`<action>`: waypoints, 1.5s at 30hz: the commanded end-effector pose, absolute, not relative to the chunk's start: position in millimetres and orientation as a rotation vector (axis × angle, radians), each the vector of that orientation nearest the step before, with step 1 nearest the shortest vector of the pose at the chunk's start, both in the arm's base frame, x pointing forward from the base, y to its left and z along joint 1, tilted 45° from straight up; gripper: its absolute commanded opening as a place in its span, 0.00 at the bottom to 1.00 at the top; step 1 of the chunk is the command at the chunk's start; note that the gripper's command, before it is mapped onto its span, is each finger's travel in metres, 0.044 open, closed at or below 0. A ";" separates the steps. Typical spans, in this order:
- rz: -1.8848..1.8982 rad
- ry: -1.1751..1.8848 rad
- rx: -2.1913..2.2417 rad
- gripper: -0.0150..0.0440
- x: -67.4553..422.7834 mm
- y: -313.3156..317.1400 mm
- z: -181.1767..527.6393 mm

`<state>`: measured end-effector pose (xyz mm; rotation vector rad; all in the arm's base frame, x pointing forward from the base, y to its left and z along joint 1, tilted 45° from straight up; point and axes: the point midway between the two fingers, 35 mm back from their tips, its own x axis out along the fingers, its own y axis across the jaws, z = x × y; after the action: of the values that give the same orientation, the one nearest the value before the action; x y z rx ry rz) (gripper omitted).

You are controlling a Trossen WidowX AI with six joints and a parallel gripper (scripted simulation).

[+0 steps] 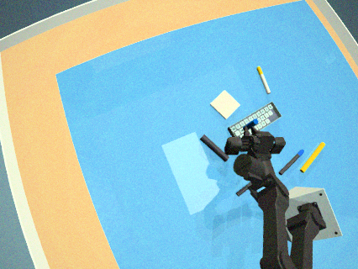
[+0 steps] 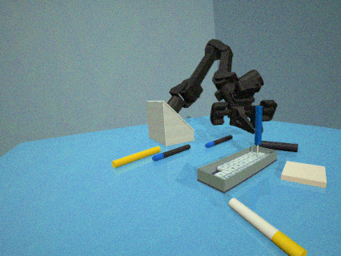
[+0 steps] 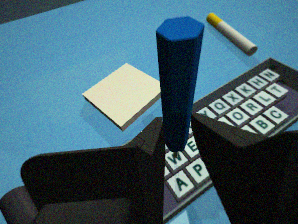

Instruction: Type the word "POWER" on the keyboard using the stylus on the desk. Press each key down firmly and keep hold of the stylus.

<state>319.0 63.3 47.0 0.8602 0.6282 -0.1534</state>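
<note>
My gripper (image 3: 176, 121) is clenched on the blue stylus (image 3: 178, 75), which stands upright between my dark fingers with its thin tip down over the far end of the keyboard (image 2: 240, 165). In the wrist view the W key shows right beneath the stylus's tip; E, A and P show just beside it. The keyboard is a grey tray of white keys lying on the blue mat (image 1: 126, 105). Around it lie a cream pad (image 2: 304, 174) on its right, a white marker with a yellow cap (image 2: 266, 226) nearer the exterior camera, a dark rod (image 2: 280, 146) just behind the stylus, two dark pens with blue caps (image 2: 171, 152), and a yellow stick (image 2: 135, 156) to the left. A pale wedge (image 2: 168, 122) stands farther back by my arm. Nothing lies between the stylus and the keys.
</note>
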 end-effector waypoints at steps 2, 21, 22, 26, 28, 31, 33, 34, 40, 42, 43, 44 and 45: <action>-0.162 0.634 0.863 0.39 318.3 64.0 42.7; -0.162 0.634 0.863 0.39 318.2 65.3 41.3; -0.162 0.634 0.863 0.39 318.2 65.3 41.3; -0.163 0.634 0.862 0.39 318.6 62.7 43.9; -0.163 0.634 0.862 0.39 319.0 59.0 47.6; -0.163 0.634 0.862 0.39 319.4 51.5 55.1; -0.163 0.634 0.861 0.39 319.2 46.0 60.7; -0.163 0.634 0.861 0.39 319.0 43.2 63.6; -0.163 0.633 0.861 0.39 318.5 39.1 67.6; -0.163 0.633 0.861 0.39 318.5 39.1 67.6; -0.163 0.633 0.861 0.39 318.5 39.1 67.6; -0.163 0.633 0.861 0.39 318.5 39.1 67.6; -0.163 0.633 0.861 0.39 318.5 39.1 67.6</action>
<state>318.0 39.2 64.5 0.8644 0.6381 -0.1711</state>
